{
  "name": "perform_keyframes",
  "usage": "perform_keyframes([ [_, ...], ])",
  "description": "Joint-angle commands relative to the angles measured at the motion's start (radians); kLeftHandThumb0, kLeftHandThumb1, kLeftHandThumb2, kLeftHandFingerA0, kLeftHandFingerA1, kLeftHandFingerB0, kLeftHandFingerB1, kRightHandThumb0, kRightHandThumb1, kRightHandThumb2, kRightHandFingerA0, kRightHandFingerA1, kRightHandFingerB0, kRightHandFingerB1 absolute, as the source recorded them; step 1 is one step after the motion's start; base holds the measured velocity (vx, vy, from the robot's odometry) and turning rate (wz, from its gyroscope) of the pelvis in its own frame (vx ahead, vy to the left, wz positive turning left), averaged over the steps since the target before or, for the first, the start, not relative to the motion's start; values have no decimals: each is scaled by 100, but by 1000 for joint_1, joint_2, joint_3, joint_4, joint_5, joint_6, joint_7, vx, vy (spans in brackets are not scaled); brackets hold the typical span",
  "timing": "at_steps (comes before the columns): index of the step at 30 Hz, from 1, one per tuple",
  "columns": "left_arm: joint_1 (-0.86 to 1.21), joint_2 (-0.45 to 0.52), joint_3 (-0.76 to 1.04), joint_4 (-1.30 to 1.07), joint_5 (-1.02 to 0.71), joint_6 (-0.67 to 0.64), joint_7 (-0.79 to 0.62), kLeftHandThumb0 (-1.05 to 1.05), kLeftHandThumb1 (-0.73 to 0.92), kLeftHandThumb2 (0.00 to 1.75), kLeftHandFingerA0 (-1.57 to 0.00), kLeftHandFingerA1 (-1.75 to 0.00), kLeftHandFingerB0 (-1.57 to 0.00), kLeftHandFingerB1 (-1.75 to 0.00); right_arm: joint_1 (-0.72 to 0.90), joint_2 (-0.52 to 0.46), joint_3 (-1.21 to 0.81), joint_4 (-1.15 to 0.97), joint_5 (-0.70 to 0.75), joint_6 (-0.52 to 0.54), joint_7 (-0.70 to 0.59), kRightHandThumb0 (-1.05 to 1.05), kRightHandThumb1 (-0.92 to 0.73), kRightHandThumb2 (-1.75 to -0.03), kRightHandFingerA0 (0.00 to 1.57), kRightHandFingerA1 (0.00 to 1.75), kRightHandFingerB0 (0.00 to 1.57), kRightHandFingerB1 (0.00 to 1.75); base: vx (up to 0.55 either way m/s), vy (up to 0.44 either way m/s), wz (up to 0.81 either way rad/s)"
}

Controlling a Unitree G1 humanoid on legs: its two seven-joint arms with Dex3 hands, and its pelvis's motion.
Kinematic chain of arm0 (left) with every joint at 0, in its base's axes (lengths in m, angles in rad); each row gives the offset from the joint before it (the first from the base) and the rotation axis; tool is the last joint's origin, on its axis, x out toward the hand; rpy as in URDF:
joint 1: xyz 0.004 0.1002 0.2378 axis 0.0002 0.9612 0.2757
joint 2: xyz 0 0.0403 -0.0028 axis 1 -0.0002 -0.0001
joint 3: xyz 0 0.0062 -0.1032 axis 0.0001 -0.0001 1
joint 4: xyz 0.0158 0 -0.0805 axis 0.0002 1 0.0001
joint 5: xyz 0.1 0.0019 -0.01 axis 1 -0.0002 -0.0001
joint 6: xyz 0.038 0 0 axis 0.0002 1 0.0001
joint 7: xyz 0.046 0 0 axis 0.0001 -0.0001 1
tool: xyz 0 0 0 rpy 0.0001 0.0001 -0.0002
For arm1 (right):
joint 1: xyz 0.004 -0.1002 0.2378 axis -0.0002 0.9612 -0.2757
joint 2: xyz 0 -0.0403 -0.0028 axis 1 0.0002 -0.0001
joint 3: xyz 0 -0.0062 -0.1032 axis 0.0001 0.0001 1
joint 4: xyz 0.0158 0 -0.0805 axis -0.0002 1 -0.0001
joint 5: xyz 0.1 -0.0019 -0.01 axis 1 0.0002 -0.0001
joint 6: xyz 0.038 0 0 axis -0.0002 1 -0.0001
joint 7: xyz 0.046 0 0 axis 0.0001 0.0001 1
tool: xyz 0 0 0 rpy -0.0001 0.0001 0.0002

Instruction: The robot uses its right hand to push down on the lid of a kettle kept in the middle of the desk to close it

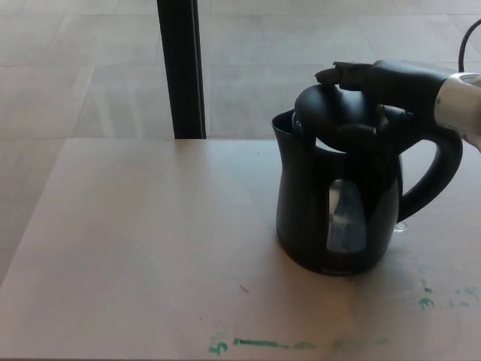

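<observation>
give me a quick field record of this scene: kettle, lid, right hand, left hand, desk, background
kettle: black kettle standing upright on the desk, right of centre, handle to the picture's right
lid: lid tilted low over the opening, a gap still showing at the spout side
right hand: right hand resting on top of the lid, fingers extended
left hand: not in view
desk: pale desk with green marks near the front edge
background: tiled floor, dark post

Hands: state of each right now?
Left hand: not in view.
Right hand: open, holding nothing, fingers laid flat on the kettle lid, which is not fully shut.
</observation>
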Motion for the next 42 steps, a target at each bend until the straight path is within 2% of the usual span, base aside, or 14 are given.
perform_keyframes([
  [1, -3, 23, -1, 2, -10, 23, 12, -70, 54, 88, -53, -61, -29, -47, 45, 29, 65, -32, -98, -9, 60, -90, -87, -68, 11, 38, 12, 29, 0, 0, 0],
  [4, -5, 24, -13, 3, -1, 14, 8, -69, 54, 88, -48, -58, -23, -46, 104, 44, 110, -52, -147, -7, 32, -39, -40, -105, 0, 50, 0, 50, 0, 0, 0],
  [5, -9, 24, -12, 7, -3, 17, 12, -73, 56, 87, -49, -58, -24, -45, 127, 48, 117, -52, -153, -16, 15, -91, -88, -68, 16, 39, 15, 28, 0, 0, 0],
  [7, -15, 23, -5, 12, -11, 21, 15, -71, 54, 86, -53, -59, -24, -45, 163, 63, 146, -46, -183, -12, -2, -39, -39, -105, 0, 51, 0, 50, 0, 0, 0],
  [9, -19, 22, -4, 19, -11, 23, 23, -69, 53, 87, -49, -57, -24, -45, 195, 76, 182, -41, -219, -7, -14, -90, -88, -67, 14, 42, 14, 30, 0, 0, 0],
  [10, -22, 21, -5, 23, -10, 19, 19, -70, 54, 86, -50, -58, -23, -44, 215, 80, 206, -35, -243, -5, -21, -39, -40, -105, 0, 51, 0, 50, 0, 0, 0],
  [13, -27, 23, -9, 27, -5, 19, 19, -65, 65, 60, -57, -50, -32, -33, 260, 86, 249, -25, -270, 2, -24, -87, -84, -67, 13, 43, 15, 30, 0, 0, 0],
  [15, -26, 27, -15, 17, -1, 17, 16, -65, 65, 58, -53, -45, -29, -31, 289, 92, 265, -12, -279, 6, -42, -39, -40, -104, 1, 52, 0, 50, 0, 0, 0],
  [19, -24, 30, -12, 8, -7, 22, 10, -70, 53, 87, -49, -57, -23, -45, 288, 96, 290, 17, -291, 5, -18, -89, -88, -67, 5, 44, 7, 31, 0, 0, 0],
  [23, -34, 30, -14, 19, -3, 21, 21, -70, 53, 87, -50, -56, -23, -44, 269, 67, 241, -4, -262, 8, -48, -39, -41, -106, 0, 51, 0, 50, 0, 0, 0],
  [27, -22, 26, -10, 18, -8, 12, 8, -70, 54, 88, -50, -58, -25, -45, 249, 55, 196, -14, -225, 0, -52, -90, -90, -68, 11, 45, 11, 31, 0, 0, 0],
  [30, -18, 29, -16, 11, -5, 21, -1, -64, 65, 60, -52, -45, -30, -33, 195, 38, 148, -31, -191, 9, -25, -39, -42, -107, 0, 51, 0, 51, 0, 0, 0],
  [31, -13, 27, -20, 11, 0, 5, -1, -65, 66, 60, -54, -46, -32, -33, 175, 39, 137, -27, -184, 12, -11, -90, -92, -69, 14, 42, 10, 28, 0, 0, 0],
  [42, -10, 14, -4, 21, -15, 17, 24, -70, 54, 87, -50, -58, -28, -46, 22, 29, -42, -29, -44, 32, 127, -82, -64, -110, 5, 50, 0, 31, 0, 0, 0],
])
